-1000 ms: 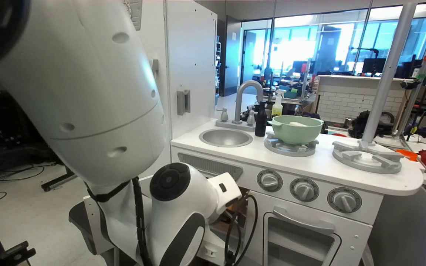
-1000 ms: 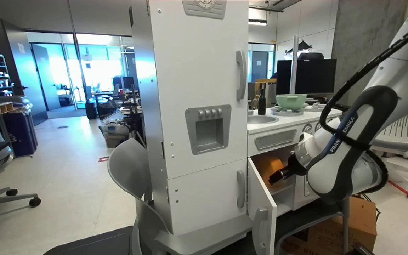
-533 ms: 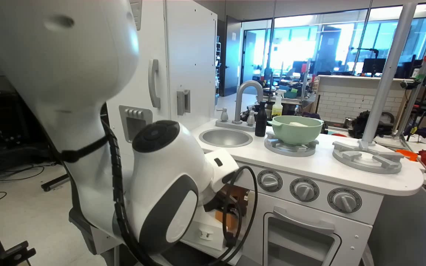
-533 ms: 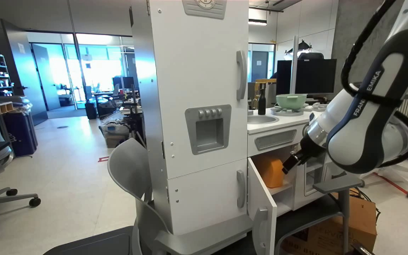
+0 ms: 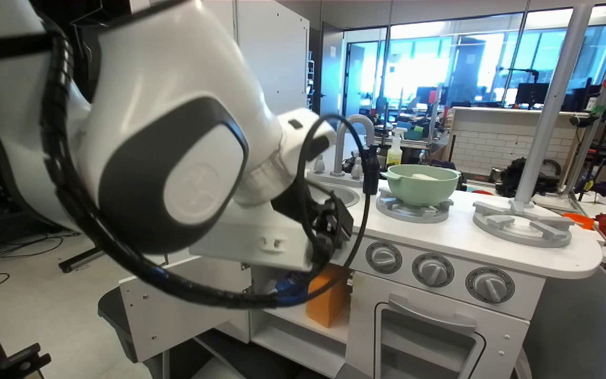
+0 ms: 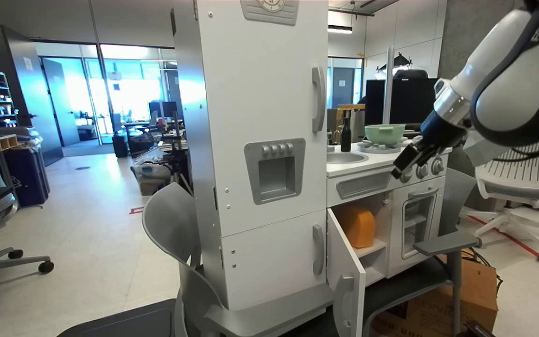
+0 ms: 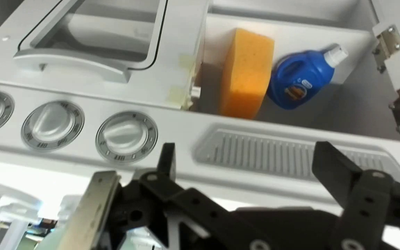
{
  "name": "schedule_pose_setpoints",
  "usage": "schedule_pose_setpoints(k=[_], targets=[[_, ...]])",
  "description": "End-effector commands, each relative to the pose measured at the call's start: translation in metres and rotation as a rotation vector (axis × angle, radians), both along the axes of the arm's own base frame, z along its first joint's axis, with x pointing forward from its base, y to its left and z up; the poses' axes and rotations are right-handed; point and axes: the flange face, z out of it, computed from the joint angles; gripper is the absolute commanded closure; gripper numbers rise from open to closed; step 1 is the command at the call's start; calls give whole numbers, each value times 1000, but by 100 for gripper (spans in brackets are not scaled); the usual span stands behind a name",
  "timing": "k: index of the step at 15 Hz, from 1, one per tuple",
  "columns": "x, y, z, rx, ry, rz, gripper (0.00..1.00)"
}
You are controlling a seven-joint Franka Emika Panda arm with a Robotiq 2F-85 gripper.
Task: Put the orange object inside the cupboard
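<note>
The orange object stands on the inner shelf of the cupboard, in its upper space. It also shows in an exterior view and in the wrist view, beside the blue bottle. The cupboard's white door is swung open; its inner side shows in an exterior view. My gripper is above and outside the cupboard, at about counter height, apart from the orange object. In the wrist view the gripper has its fingers wide apart with nothing between them, over the ribbed panel above the opening.
A blue bottle leans on the shelf near the orange object. The green bowl sits on a burner of the counter. A dark bottle stands near the sink. The oven door is shut. A grey chair stands before the cupboard.
My gripper has moved up and out, away from the cupboard opening. The orange object, partly covered by the gripper a second ago, now shows plainly on the shelf. The door has not moved.
</note>
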Motion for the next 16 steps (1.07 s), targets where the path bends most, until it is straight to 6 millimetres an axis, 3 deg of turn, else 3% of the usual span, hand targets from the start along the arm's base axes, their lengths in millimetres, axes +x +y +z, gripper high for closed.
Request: schedule_pose_setpoints(k=[1,4,7,10,13,16], targets=[[-9,5,87,22,-61,-44,0],[11,13,158,53,-95,-108,0],[48,27,214,99,-45,-147,0],[84,14,266,155,23,-196,0],[112,-3,292,134,87,-267,0],[140,-18,295,112,143,-295,0]])
